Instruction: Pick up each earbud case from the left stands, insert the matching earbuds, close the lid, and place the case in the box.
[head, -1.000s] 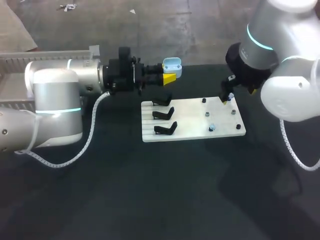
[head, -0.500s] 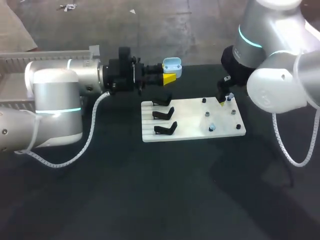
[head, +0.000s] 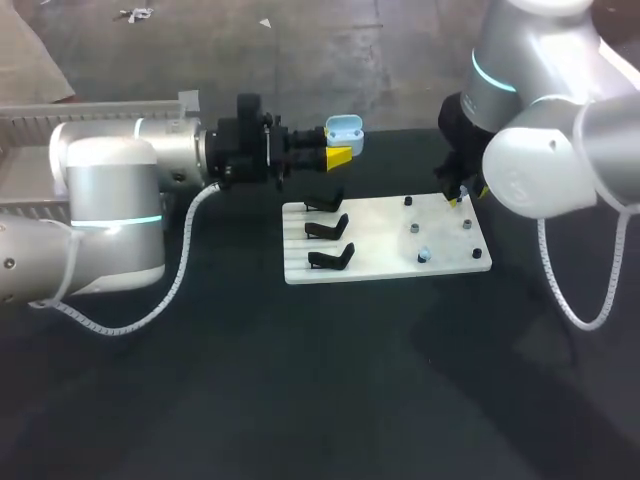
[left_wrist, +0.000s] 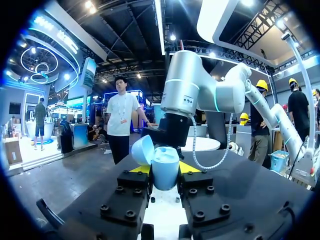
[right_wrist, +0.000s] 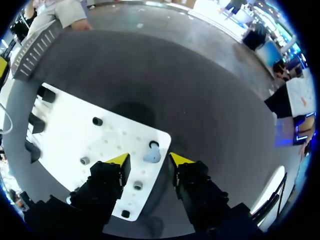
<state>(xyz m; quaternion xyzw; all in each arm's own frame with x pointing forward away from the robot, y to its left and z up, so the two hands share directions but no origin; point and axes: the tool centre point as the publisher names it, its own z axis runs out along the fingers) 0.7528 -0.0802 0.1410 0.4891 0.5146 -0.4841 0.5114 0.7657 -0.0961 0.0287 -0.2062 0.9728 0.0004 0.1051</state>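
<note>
With right claw (right_wrist: 149, 161) spread, untouching, over the pale earbud (right_wrist: 152, 155) near the white board's (head: 380, 240) far right corner, and left claw (left_wrist: 165, 169) clenched on the open case (head: 343, 127) beyond its far left, probably called for lowering straight, centring, squeezing gently.

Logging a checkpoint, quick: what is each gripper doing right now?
Left gripper: shut on the open case.
Right gripper: open, over an earbud.
</note>
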